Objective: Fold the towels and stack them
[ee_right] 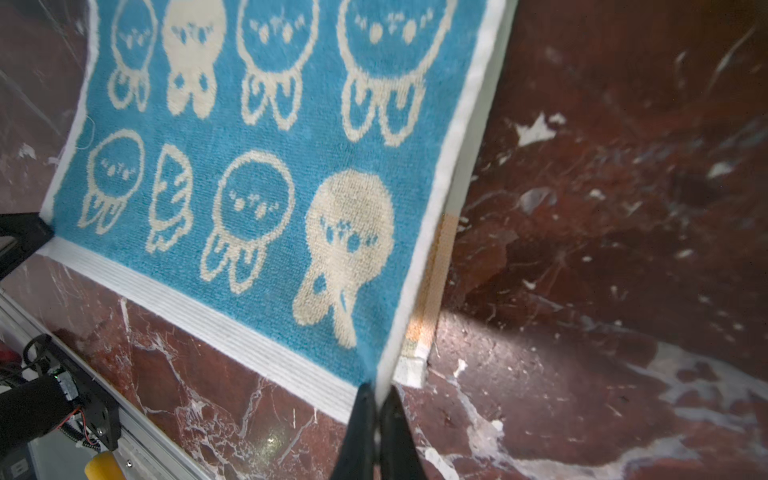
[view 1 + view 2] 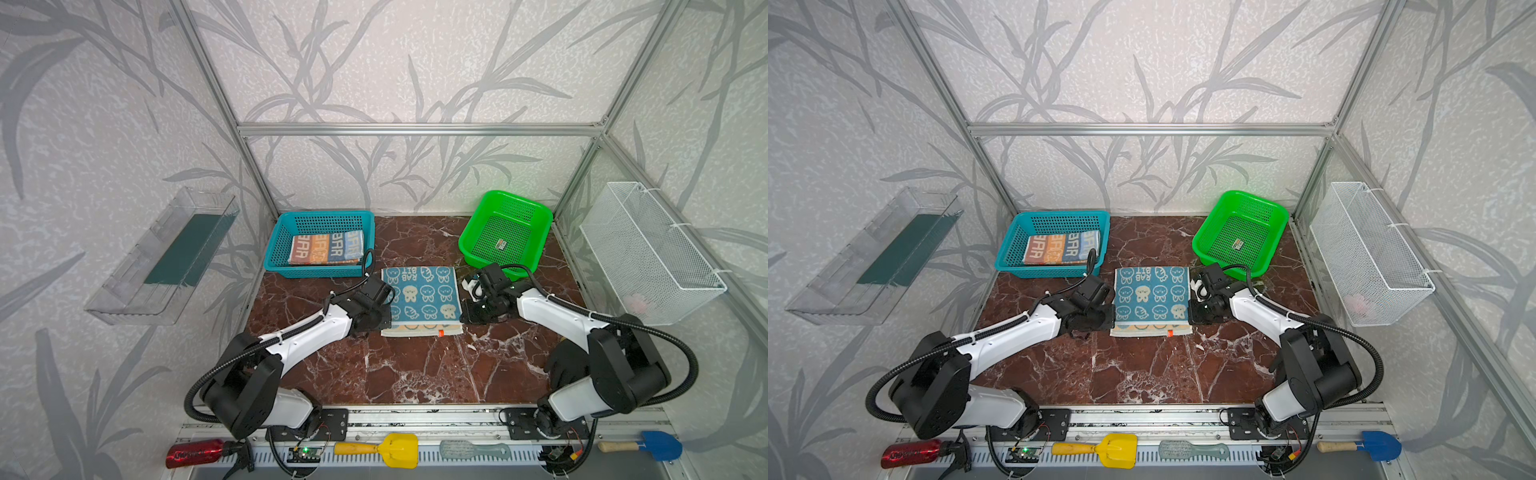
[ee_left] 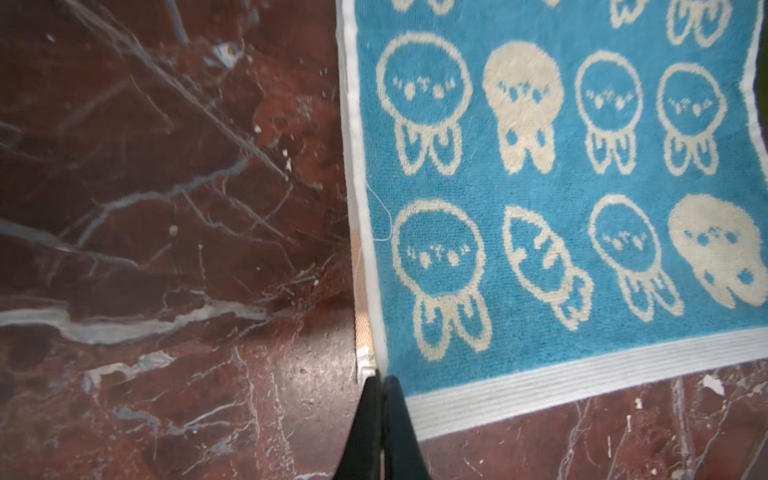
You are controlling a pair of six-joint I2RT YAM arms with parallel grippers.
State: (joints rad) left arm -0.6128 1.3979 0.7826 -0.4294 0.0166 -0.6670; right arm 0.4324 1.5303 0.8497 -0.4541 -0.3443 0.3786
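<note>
Left tool, right tool grip blue towel; teal basket, green basket behind.

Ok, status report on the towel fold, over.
Both shut: left gripper, right gripper pinch blue bunny towel near corners. Striped towel folded in teal basket. Nothing blocking.

Teal-blue towel is being folded in half with its cream bunnies up and a white border all round. It sits on the surface, just off the near right corner of the teal basket, "RAB BIT" lettering along its far edge. Its 2 near corners are pinched, 1 in the left gripper, 1 in the right gripper. Under the top half, its lower half peeks out as a pale strip along the near edge. Inside that basket, the striped towel lies folded and flat.
</note>
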